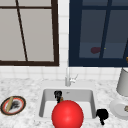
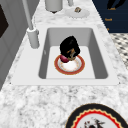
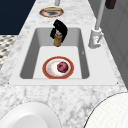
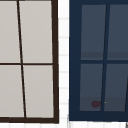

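Note:
My left hand (image 1: 58, 94) hangs inside the sink (image 1: 47, 100), midway between its front and back walls. Its fingers are curled round a small brown bottle (image 3: 57, 40) that points downward. In the left side view this hand (image 2: 70, 47) is just above a red-rimmed plate (image 2: 75, 67) on the sink floor. A dark red round fruit (image 3: 62, 67) lies on that plate (image 3: 50, 68). The hand (image 3: 59, 28) is above the plate and does not touch it. My right hand (image 1: 102, 115) floats at the sink's front right corner, over the counter's edge.
A large red ball (image 1: 67, 114) at the front hides the near part of the sink. The faucet (image 1: 68, 77) stands behind the sink. A patterned plate (image 1: 13, 105) lies on the left counter. At the right are a white plate (image 1: 119, 108) and a grey pot (image 1: 123, 82).

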You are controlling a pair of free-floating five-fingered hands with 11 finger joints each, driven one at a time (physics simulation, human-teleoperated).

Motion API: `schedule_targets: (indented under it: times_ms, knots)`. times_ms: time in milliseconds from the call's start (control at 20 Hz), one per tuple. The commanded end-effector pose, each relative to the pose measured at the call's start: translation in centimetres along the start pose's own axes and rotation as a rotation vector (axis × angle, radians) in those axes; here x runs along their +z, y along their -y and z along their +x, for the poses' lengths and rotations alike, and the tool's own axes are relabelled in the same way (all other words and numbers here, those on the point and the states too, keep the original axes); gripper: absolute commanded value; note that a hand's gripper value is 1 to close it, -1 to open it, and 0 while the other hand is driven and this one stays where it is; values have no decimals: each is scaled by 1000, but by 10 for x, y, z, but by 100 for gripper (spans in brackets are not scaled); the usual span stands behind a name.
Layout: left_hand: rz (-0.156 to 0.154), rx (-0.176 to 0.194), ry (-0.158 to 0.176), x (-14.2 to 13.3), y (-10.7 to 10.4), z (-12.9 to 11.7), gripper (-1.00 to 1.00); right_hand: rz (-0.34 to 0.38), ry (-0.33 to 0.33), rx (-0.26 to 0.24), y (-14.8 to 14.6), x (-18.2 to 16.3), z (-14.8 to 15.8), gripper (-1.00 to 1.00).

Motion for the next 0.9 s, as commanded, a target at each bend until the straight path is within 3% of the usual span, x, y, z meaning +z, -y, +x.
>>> schedule_targets:
  times_ms: [0,850]
  knots:
    - [-30,15,-24,12,-21,17,100,0,0,0,0,0,0,0]
    - [-35,61,-35,92,-89,96,100,0,0,0,0,0,0,0]
